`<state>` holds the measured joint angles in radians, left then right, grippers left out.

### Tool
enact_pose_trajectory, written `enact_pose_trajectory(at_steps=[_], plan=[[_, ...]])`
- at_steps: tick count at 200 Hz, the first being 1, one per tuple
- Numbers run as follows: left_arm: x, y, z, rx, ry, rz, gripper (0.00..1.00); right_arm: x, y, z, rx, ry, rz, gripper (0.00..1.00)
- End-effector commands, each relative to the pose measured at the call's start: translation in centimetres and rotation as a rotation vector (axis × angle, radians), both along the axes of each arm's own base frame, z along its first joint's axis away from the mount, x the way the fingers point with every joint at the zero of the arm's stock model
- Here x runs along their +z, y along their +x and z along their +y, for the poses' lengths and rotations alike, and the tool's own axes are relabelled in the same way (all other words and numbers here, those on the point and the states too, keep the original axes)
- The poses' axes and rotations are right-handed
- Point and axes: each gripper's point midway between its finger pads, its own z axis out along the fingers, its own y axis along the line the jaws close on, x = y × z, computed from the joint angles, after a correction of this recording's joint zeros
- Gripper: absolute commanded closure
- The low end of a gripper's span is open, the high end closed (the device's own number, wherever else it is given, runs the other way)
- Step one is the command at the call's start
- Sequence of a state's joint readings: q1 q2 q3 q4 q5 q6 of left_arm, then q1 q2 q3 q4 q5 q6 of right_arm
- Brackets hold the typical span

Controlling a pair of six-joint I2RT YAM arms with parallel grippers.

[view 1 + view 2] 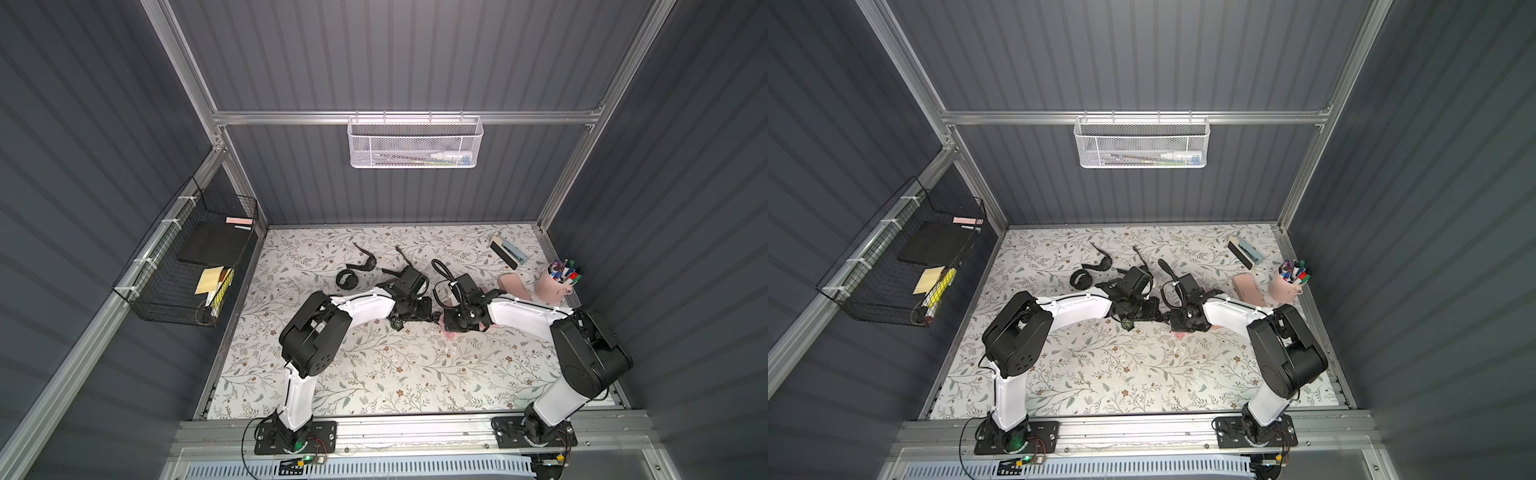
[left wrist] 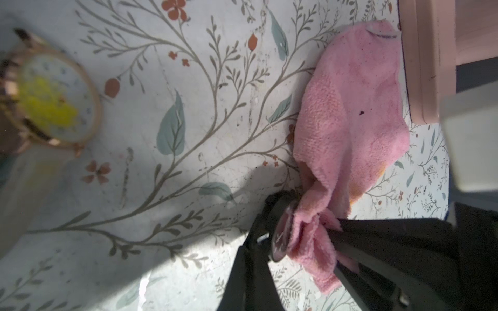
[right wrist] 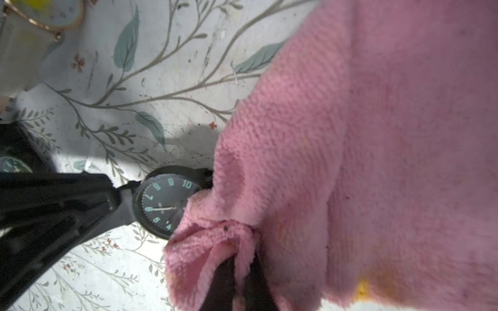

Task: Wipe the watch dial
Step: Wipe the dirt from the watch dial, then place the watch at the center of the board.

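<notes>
The right gripper's fingers [image 3: 225, 280] are pressed together on a bunched corner of the pink cloth [image 3: 350, 134], the fold pinched tight between them; the right gripper [image 3: 239, 259] pushes that wad against one side of the dial [image 3: 161, 204]. The left gripper [image 3: 111, 200] has its jaws clamped on the strap [image 3: 125, 212] just beside the case, holding the black watch [image 2: 280, 237] above the table [image 2: 188, 134], with its face turned toward the cloth.

The dial is round and black in a dark bezel; its numerals are pale teal, with 7, 8 and 10 readable along the uncovered edge; a thin pale hand runs from the centre toward the edge nearest the left gripper; the other half of the face is hidden under the cloth.

The rest of the cloth hangs loose from the pinch and trails onto the floral table; a yellow-orange stain shows near its lower edge in the right wrist view.

In both top views the two grippers meet near the middle of the table, the watch between them. A gold watch [image 2: 54, 99], its pale face smeared with yellow, lies apart on the left arm's side; a pink case [image 1: 515, 284] and a pen cup [image 1: 557, 282] stand toward the right edge.
</notes>
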<state>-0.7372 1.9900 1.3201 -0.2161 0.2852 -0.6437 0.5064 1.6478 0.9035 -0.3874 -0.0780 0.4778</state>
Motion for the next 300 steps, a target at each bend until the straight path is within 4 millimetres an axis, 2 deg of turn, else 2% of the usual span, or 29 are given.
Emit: enact_pose_trajectory(at_steps=[1, 56, 90, 133, 167, 174, 178, 184, 206, 247, 300], plan=[[1.3, 0.0, -0.4, -0.016, -0.02, -0.02, 1.0, -0.8, -1.5, -2.6, -0.026, -0.096, 0.058, 1.0], [1.5, -0.1, -0.3, -0.011, -0.022, -0.023, 1.0, 1.5, -0.7, -4.4, -0.064, -0.098, 0.003, 1.0], [1.7, -0.1, -0.2, -0.007, -0.019, -0.026, 1.0, 1.5, -0.9, -4.7, -0.073, -0.098, 0.007, 1.0], [3.3, -0.4, 0.0, -0.024, -0.018, -0.033, 1.0, 2.4, -0.8, -5.4, -0.089, -0.102, -0.023, 1.0], [6.5, -0.3, -0.3, -0.033, -0.063, -0.062, 1.0, 2.1, -0.8, -5.5, -0.097, -0.093, -0.017, 1.0], [6.6, -0.4, -0.2, -0.032, -0.06, -0.058, 1.0, 1.9, -0.8, -5.4, -0.101, -0.087, -0.014, 1.0], [8.1, 0.2, -0.6, -0.031, -0.081, -0.084, 1.0, 1.8, -0.8, -5.3, -0.102, -0.082, -0.014, 1.0], [8.7, 0.5, -0.5, -0.031, -0.082, -0.095, 1.0, 1.7, -0.8, -5.3, -0.105, -0.075, -0.014, 1.0], [10.1, 2.1, 0.9, -0.015, -0.079, -0.128, 1.0, 1.6, -0.8, -5.0, -0.111, -0.056, -0.011, 1.0], [11.0, 6.6, 6.4, 0.071, -0.063, -0.169, 1.0, 1.7, -0.8, -5.1, -0.104, -0.069, -0.012, 1.0], [7.1, 9.8, 12.3, 0.128, 0.022, -0.125, 1.0, 1.8, -0.5, -5.1, -0.106, -0.074, -0.016, 1.0]])
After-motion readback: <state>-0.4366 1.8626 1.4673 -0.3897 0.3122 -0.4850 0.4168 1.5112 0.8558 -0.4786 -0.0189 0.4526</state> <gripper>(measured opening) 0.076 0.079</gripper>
